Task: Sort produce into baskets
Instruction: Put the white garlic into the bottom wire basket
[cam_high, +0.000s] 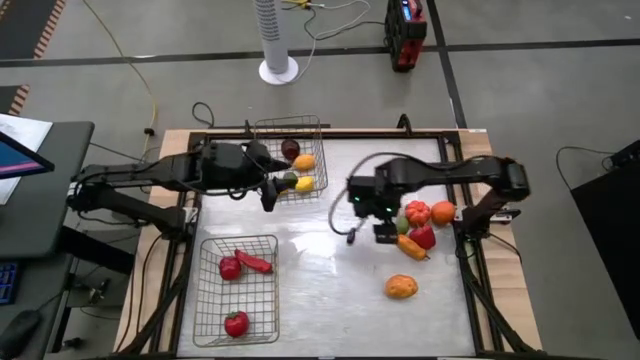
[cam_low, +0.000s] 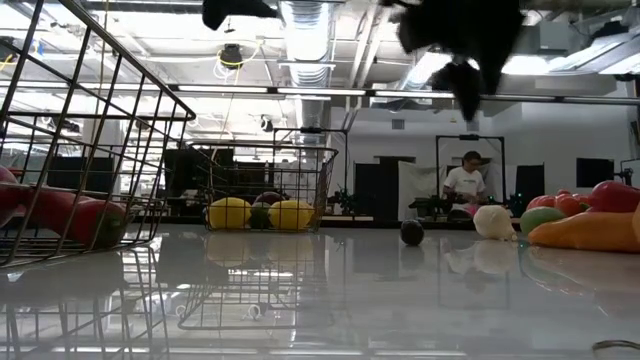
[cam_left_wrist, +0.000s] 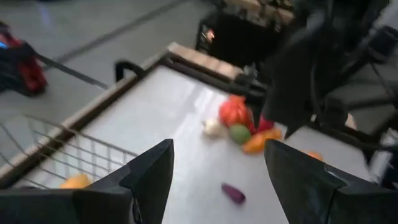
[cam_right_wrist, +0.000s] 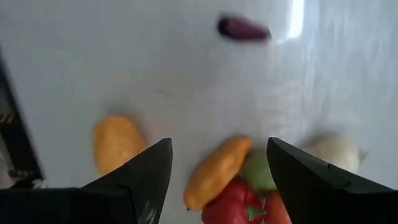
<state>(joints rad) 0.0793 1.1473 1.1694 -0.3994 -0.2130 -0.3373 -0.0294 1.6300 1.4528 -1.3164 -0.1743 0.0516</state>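
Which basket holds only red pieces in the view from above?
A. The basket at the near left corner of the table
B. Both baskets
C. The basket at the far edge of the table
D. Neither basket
A: the near left basket holds three red pieces, while the far basket holds yellow and orange pieces, a green one and a dark one.

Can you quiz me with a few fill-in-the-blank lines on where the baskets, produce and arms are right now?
1. The near basket holds only ____ produce.
2. The left gripper, fingers open, hovers at the edge of the far ____.
3. The right gripper, fingers open and empty, hangs above the ____ of loose produce.
4. The orange piece lies alone on the ____.

Missing words: red; basket; cluster; table
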